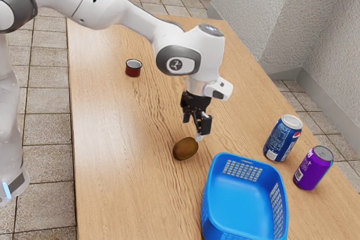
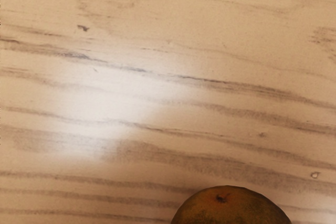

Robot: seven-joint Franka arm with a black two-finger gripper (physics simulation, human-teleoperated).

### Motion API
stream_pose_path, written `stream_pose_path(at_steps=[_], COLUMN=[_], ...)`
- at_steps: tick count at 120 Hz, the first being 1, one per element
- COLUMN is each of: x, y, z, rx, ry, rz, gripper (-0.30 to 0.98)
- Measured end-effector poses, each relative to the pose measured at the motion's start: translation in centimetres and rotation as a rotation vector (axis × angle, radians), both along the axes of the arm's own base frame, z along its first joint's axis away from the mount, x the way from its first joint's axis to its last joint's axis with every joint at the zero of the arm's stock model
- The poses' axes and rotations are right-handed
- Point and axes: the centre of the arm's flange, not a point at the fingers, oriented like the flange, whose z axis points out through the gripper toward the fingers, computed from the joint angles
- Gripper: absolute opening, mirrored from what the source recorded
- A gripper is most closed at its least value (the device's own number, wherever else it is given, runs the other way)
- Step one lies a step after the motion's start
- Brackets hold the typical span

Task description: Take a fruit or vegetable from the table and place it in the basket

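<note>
The gripper (image 1: 195, 126) hangs above the table with its two fingers apart and nothing visible between them. Close by, slightly lower in the exterior view, a brown-orange oval fruit or vegetable (image 1: 185, 148) lies on the wood. In the wrist view the rounded top of the same fruit or vegetable (image 2: 231, 208), with a small dark stem mark, shows at the lower edge. The blue basket (image 1: 242, 200) stands on the table beside the fruit, toward the exterior view's lower right, and its visible floor is bare.
A blue Pepsi can (image 1: 283, 139) and a purple can (image 1: 313, 168) stand upright beyond the basket, toward the exterior view's right. A small dark red cup (image 1: 133, 68) sits farther back on the wooden table (image 1: 124, 139), toward the exterior view's left.
</note>
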Motion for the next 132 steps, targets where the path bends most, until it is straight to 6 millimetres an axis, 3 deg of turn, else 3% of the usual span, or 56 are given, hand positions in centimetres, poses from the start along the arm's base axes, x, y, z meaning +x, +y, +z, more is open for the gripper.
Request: stream_pose_path(at_steps=[49,74,92,132], x=[-0.1,-2.1,-2.3,-2.1], y=[-1.6,-2.8,-3.3,-3.5], z=[-0.3,-1.2,-1.4,-4.3], rx=[-0.002,-0.005,-0.010,-0.013], ry=[-0.005,0.002,-0.002,0.031], rz=[-0.002,-0.009,-0.008,0.000], gripper=[0.69,0.69,0.69,0.69])
